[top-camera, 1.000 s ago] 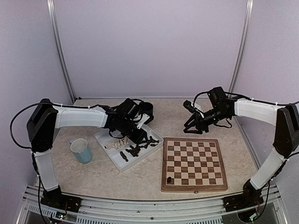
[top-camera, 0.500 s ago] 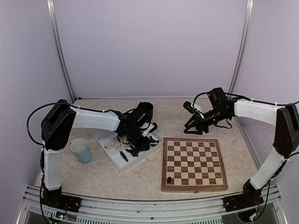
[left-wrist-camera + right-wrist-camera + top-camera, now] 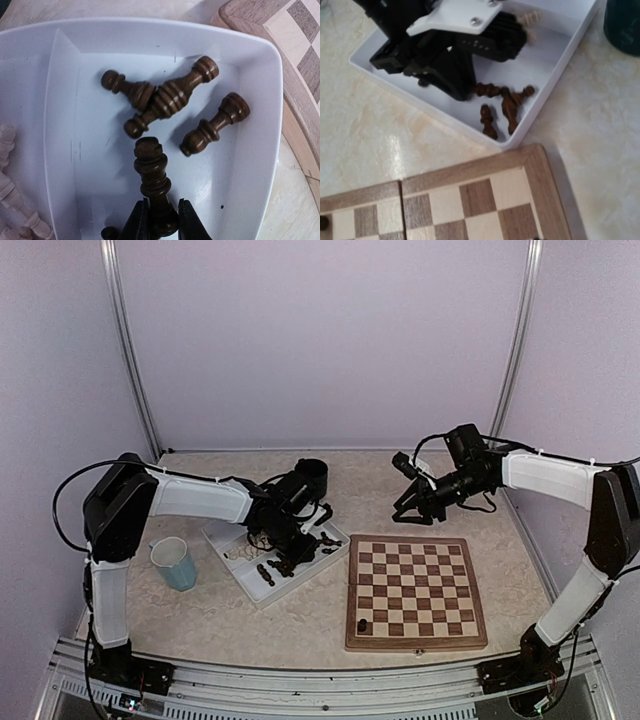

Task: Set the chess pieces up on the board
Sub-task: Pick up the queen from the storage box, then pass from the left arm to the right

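A glossy, ring-turned dark brown chessman (image 3: pixel 151 167) is clamped at its base by the left gripper (image 3: pixel 160 222), over the white plastic tray (image 3: pixel 260 100). Three more dark pieces (image 3: pixel 170 95) are lying at its 12 o'clock. The checkered wooden board (image 3: pixel 415 590) is sat at the tray's 3 o'clock. The right gripper (image 3: pixel 412 512) is seen spread open and empty at the board's 12 o'clock.

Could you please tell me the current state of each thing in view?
Left tool: shut on held dark piece, low in the tray.
Right tool: open, empty, above the table beyond the board.
Loose dark pieces: lying on their sides.
Pale pieces: lying in the tray's other compartment.
Board: holds a lone dark piece.
Cup: upright.
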Action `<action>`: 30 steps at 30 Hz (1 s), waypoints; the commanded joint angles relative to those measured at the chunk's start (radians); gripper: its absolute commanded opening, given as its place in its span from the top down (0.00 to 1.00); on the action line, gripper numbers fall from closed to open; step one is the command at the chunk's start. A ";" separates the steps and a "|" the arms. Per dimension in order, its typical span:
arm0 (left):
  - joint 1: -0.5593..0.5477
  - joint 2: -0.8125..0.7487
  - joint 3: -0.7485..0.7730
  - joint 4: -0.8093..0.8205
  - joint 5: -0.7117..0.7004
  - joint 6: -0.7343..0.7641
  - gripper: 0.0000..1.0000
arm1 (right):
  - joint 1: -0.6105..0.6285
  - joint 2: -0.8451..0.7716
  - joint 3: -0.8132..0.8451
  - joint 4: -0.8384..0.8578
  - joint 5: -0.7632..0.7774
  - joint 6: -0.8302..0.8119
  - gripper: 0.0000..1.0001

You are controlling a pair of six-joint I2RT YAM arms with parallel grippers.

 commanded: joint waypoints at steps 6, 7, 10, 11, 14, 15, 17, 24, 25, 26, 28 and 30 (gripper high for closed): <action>-0.012 -0.250 -0.179 0.196 0.074 0.022 0.89 | 0.009 0.044 0.142 0.012 -0.143 0.116 0.53; -0.023 -0.266 -0.201 0.233 0.082 0.024 0.89 | 0.013 0.058 0.157 0.014 -0.168 0.142 0.53; -0.052 -0.314 -0.226 0.305 0.104 0.023 0.89 | 0.030 0.099 0.194 0.010 -0.240 0.205 0.49; -0.060 -0.325 -0.228 0.324 0.115 0.018 0.90 | 0.039 0.110 0.202 0.010 -0.254 0.222 0.48; -0.077 -0.339 -0.228 0.375 0.147 0.002 0.89 | 0.068 0.133 0.211 0.022 -0.280 0.267 0.44; -0.082 -0.341 -0.224 0.388 0.154 0.000 0.90 | 0.076 0.141 0.211 0.027 -0.286 0.282 0.44; -0.093 -0.342 -0.212 0.404 0.166 -0.006 0.90 | 0.093 0.155 0.211 0.035 -0.299 0.304 0.43; -0.116 -0.324 -0.170 0.405 0.177 0.003 0.89 | 0.122 0.200 0.221 0.082 -0.336 0.371 0.43; -0.117 -0.325 -0.167 0.406 0.181 0.004 0.89 | 0.124 0.206 0.225 0.086 -0.336 0.379 0.43; -0.117 -0.325 -0.164 0.406 0.184 0.005 0.89 | 0.126 0.213 0.228 0.092 -0.337 0.385 0.43; -0.121 -0.328 -0.160 0.409 0.196 0.006 0.89 | 0.132 0.224 0.234 0.094 -0.337 0.390 0.43; -0.123 -0.329 -0.154 0.413 0.200 0.006 0.89 | 0.138 0.233 0.238 0.096 -0.343 0.394 0.44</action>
